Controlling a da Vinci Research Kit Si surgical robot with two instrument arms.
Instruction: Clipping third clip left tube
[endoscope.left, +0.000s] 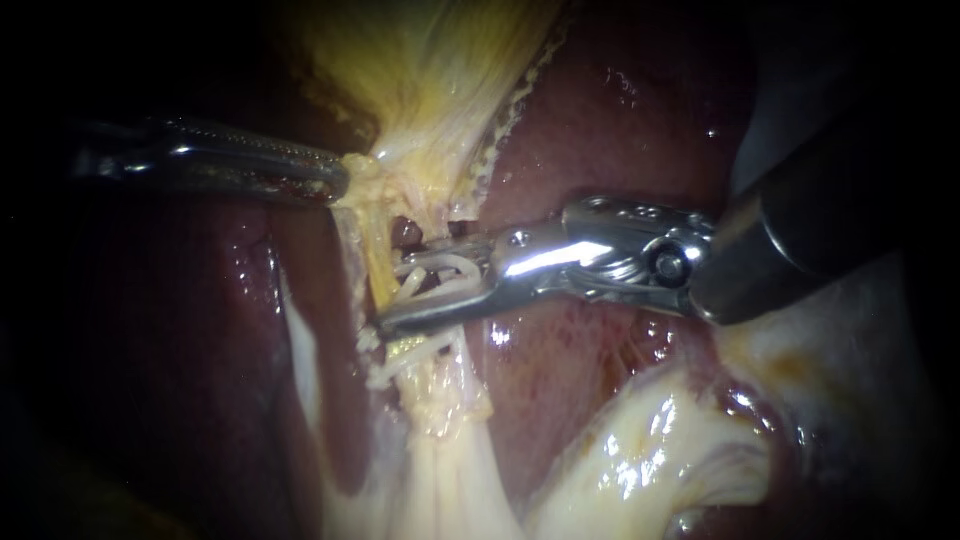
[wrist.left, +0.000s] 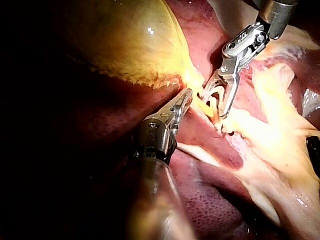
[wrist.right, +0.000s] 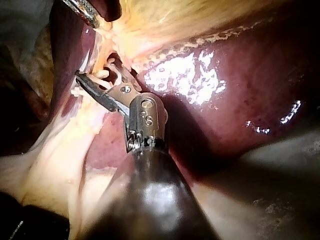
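The hand of the right instrument (endoscope.left: 405, 285) is clamped on a white clip (endoscope.left: 445, 270). Its two jaws stand well apart, and the clip's curved legs lie against the inside of each. The jaws straddle the tube (endoscope.left: 383, 265), a thin yellowish strand that runs down from the narrow end of the gallbladder (endoscope.left: 430, 60) across the liver (endoscope.left: 620, 130). The pictures do not show clearly whether this is the left tube. The clip is not yet pressed flat. Just below the lower jaw, two more clips (endoscope.left: 415, 348) already sit across the same strand, one under the other.

In the right wrist view the right instrument (wrist.right: 95, 75) reaches forward from its dark shaft, and the clip shows as pale loops between the jaws. From the left wrist view the same hand (wrist.left: 214, 104) comes down from above, with the strand in its gap.

The hand of the left instrument (endoscope.left: 340, 180) is closed on the pale tissue (endoscope.left: 365, 170) at the top of the tube, where the gallbladder narrows. It holds that tissue towards the left. Its own camera shows its jaws (wrist.left: 187, 96) together, with their tip buried in yellow tissue beside the gallbladder (wrist.left: 125, 40).

Dark red liver (wrist.right: 225, 100) surrounds the strand, and glossy pale fat (endoscope.left: 650, 440) lies near the right instrument's shaft.
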